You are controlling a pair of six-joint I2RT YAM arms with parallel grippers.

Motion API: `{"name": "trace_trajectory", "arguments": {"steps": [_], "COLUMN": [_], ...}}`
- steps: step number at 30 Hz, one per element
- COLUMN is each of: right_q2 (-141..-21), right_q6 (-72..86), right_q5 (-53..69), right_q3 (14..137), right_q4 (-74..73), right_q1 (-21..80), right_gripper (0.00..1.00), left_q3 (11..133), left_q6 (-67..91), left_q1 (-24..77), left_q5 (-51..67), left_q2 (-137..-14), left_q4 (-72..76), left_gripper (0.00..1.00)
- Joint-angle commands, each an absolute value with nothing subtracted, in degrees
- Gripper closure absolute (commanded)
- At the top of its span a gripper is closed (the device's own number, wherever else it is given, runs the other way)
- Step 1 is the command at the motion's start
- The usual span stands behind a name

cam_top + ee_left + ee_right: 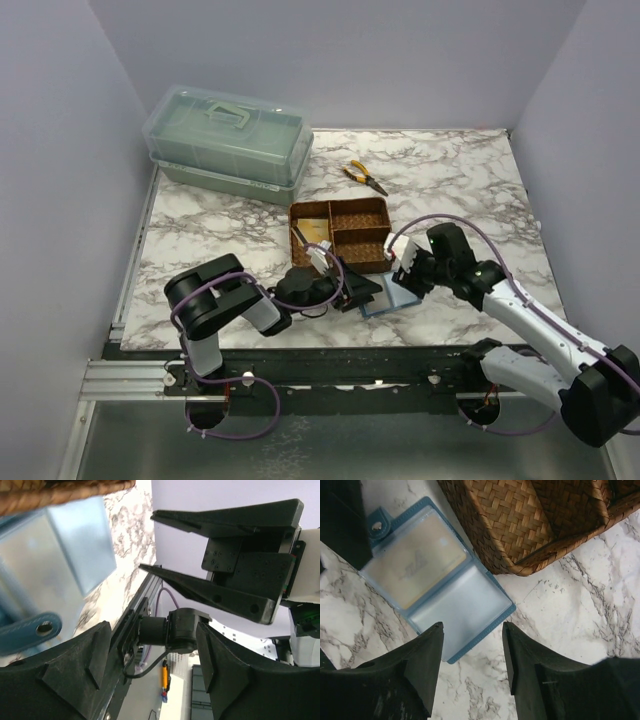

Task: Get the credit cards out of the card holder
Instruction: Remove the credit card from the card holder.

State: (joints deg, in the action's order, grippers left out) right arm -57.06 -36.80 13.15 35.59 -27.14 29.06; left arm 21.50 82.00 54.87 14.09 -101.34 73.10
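- Landmark: the brown woven three-compartment tray [535, 530] stands mid-way across the white-and-grey marbled desk [220, 220]; every place below is read from it.
- Task's thing: the small teal-blue, squarish card holder [462, 607] with clear plastic sleeves lies opened flat on the desk along the tray's near wall, close beside it; whether the two touch cannot be told.
- Contents: one yellowish-gold, thin rectangular credit card [415, 562] sits in the leaf that carries the snap strap [377, 526]. The other leaf looks pale and empty.
- Inside the tray's left compartment lies a gold-coloured flat piece [311, 231], probably a card already taken out.
- Right end effector [472, 630]: fingers spread, nothing between them, hanging over the empty-looking leaf, on the tray's near side.
- Left end effector [154, 627]: fingers spread, gripping nothing visible, lying low by the strap end of the holder.
- Deciding relation: the holder's long axis runs alongside the tray's near wall. The card lies at the far end of that axis from the right fingers and nearest the left ones.
- Judgement: the right arm would have to reach across the empty leaf, or the left arm take the card.
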Motion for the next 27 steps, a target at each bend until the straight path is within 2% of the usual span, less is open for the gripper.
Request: {"name": "trace_trajectory", "arguments": {"steps": [1, 4, 8, 11, 15, 20, 27], "right_q2": [-55.7, -54.6, -53.2, -53.2, -58.9, -64.6, -68.9], "right_q6": [-33.1, -34.8, -47.0, -52.6, -53.4, -52.9, -52.0], "right_q5": [21.3, 27.0, 44.2, 48.8, 45.0, 36.6, 30.9], "right_q3": [36.6, 36.2, 34.2, 30.6, 29.6, 28.1, 26.5], "right_q4": [-29.0, -31.3, -36.8, -33.1, -24.7, -15.2, -9.2], "right_q1": [27.1, 26.6, 26.7, 26.7, 29.0, 34.0, 37.6], "right_gripper": [0.43, 0.40, 0.29, 0.20, 0.18, 0.15, 0.20], "left_q3": [25.6, 26.3, 22.7, 18.3, 14.7, 14.3, 12.7], "left_q6": [80.8, 80.5, 79.5, 78.4, 77.2, 76.7, 77.6], "left_q1": [55.1, 55.1, 54.5, 54.3, 54.3, 54.1, 53.7], "left_q5": [14.3, 14.3, 11.3, 7.7, 3.7, 0.4, 0.5], "left_q2": [-104.9, -105.2, -100.4, -93.9, -84.3, -75.0, -72.8], "left_q4": [73.7, 73.7, 72.9, 69.0, 58.3, 44.4, 43.7], "left_gripper": [0.25, 0.26, 0.26, 0.26, 0.22, 0.03, 0.01]}}
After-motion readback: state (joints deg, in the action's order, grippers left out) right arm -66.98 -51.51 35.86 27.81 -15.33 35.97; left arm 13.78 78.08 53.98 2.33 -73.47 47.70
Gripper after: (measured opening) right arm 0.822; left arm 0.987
